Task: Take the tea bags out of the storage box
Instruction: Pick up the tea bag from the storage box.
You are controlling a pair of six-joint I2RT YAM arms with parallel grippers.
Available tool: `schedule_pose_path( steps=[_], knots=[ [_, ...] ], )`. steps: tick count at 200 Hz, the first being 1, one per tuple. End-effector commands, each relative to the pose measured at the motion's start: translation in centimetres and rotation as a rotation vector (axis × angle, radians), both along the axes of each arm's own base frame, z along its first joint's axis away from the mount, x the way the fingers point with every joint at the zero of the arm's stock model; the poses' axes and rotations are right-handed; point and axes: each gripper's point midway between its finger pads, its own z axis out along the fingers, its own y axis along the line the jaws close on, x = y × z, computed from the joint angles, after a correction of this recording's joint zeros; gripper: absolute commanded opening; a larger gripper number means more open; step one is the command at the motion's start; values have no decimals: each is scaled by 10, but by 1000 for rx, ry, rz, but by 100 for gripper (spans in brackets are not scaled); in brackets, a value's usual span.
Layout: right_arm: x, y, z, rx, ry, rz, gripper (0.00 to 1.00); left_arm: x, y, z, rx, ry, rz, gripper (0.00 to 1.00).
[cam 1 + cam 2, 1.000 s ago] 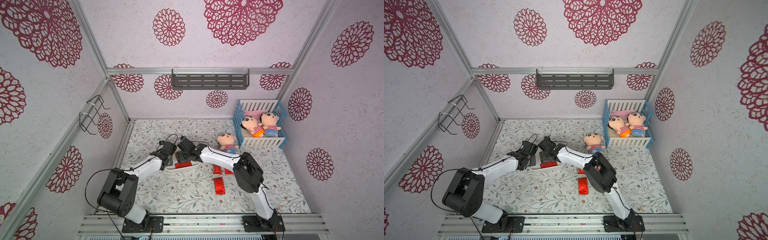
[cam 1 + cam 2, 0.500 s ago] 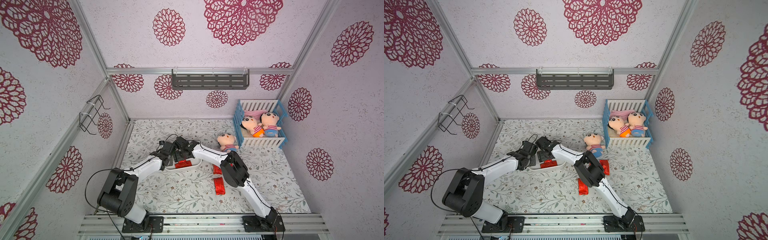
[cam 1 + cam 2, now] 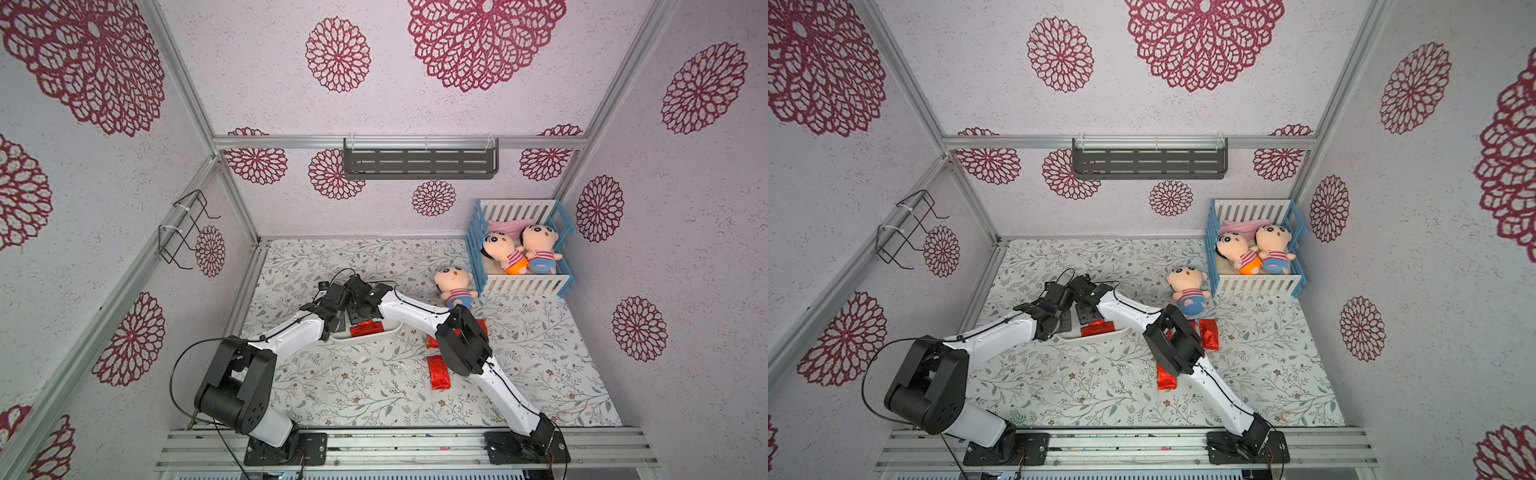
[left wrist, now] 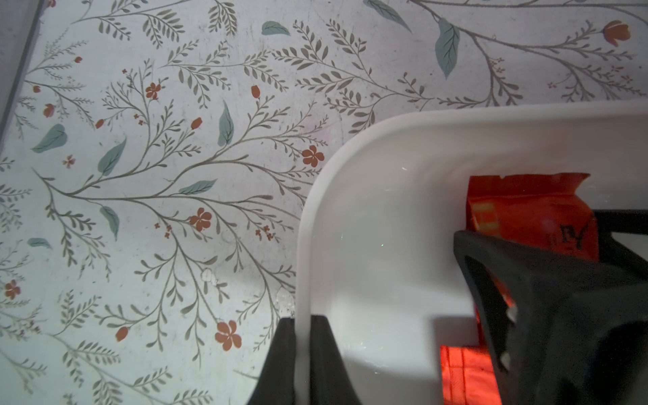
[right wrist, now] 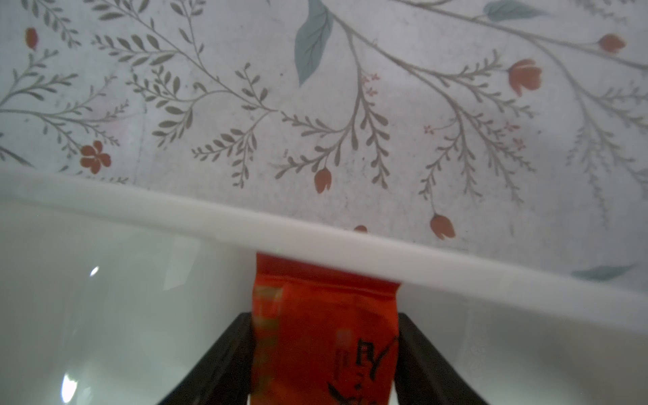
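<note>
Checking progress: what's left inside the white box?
One tea bag sits in the box between the fingers of the right gripper; a second shows partly. The arms cover the rest.

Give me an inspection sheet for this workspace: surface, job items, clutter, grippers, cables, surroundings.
Surface: floral mat, lying flat.
Job's things: white storage box on the mat; at least two tea bags inside, three more out on the mat.
Clutter: plush doll on the mat; toy crib holding two dolls.
Grippers: left gripper shut on the box rim; right gripper astride a tea bag in the box, grip unclear.
Cables: black loop at the left arm's base.
Surroundings: patterned walls; grey shelf on the back wall.
</note>
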Motion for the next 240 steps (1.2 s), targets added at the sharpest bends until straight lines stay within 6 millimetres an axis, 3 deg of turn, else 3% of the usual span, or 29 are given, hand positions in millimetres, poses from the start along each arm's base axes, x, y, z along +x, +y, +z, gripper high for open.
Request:
schedule_pose_path(
  steps=[1, 104, 172, 211, 240],
  knots=[
    [-4, 7, 4, 14, 0, -4, 60, -19, 1, -20, 45, 105, -26, 0],
    [1, 8, 99, 137, -106, -8, 59, -19, 1, -20, 46, 105, -26, 0],
    [2, -11, 137, 174, -144, -29, 57, -19, 0, -20, 45, 103, -29, 0],
    [-1, -33, 168, 199, -181, -47, 56, -19, 0, -20, 46, 107, -30, 0],
    [-15, -76, 172, 178, -183, -79, 56, -19, 0, -20, 46, 103, -30, 0]
  ],
)
